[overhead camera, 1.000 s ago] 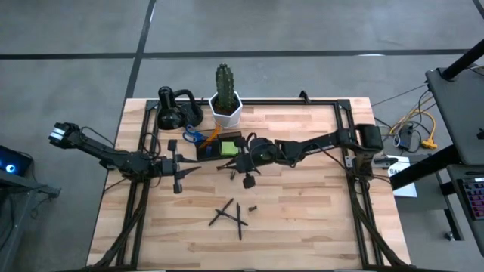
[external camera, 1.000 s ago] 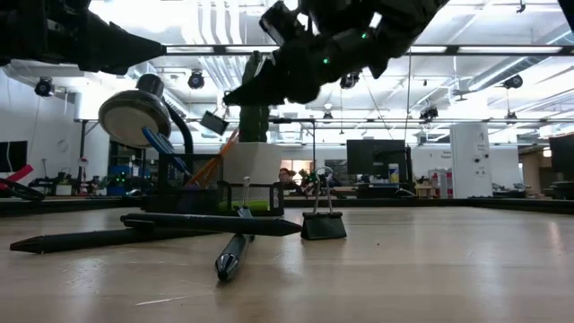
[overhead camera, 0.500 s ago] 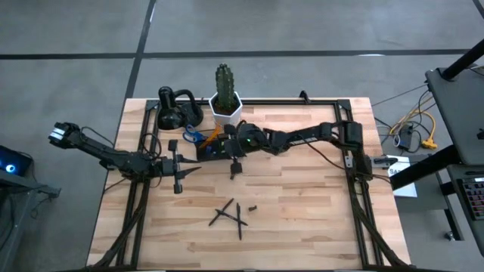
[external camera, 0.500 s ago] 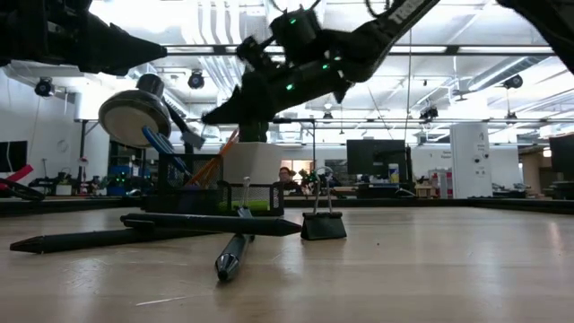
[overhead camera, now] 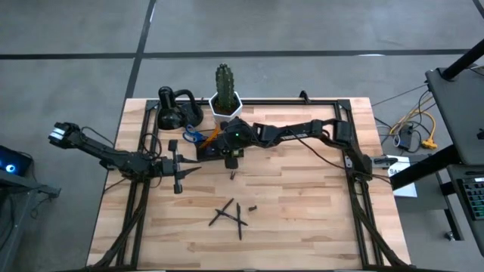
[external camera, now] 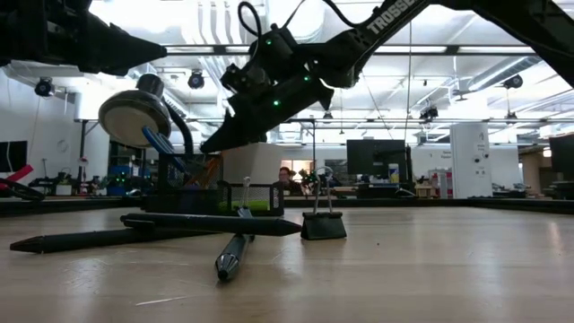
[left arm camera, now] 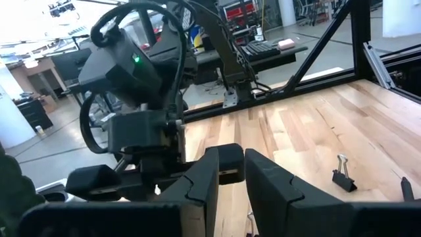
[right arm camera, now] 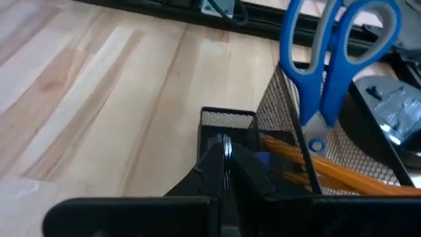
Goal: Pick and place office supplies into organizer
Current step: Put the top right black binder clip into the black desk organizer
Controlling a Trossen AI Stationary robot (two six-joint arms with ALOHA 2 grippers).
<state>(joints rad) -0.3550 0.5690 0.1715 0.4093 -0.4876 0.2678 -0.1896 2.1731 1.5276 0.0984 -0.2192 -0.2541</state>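
your right gripper (overhead camera: 229, 149) hangs over the dark mesh rectangular organizer (overhead camera: 214, 146), which sits near the back of the light wooden table (overhead camera: 302, 196), in front of the white hexagonal cactus pot (overhead camera: 225, 109). in the right wrist view its fingers (right arm camera: 220, 172) are pinched almost together on a thin silvery piece (right arm camera: 225, 146); what that piece is cannot be told. it sits above a small square compartment (right arm camera: 227, 128) of the organizer. the blue-handled scissors (right arm camera: 332, 49) stand upright in the mesh section, beside slanted orange pencils (right arm camera: 309, 163). a lime-green sticky-note pad (overhead camera: 224, 146) lies in the organizer. crossed black pens (overhead camera: 229, 215) and a small black binder clip (overhead camera: 252, 206) remain on the table toward the front. your left gripper (overhead camera: 176, 168) waits high at the left side, fingers (left arm camera: 200, 181) narrowly apart, holding nothing.
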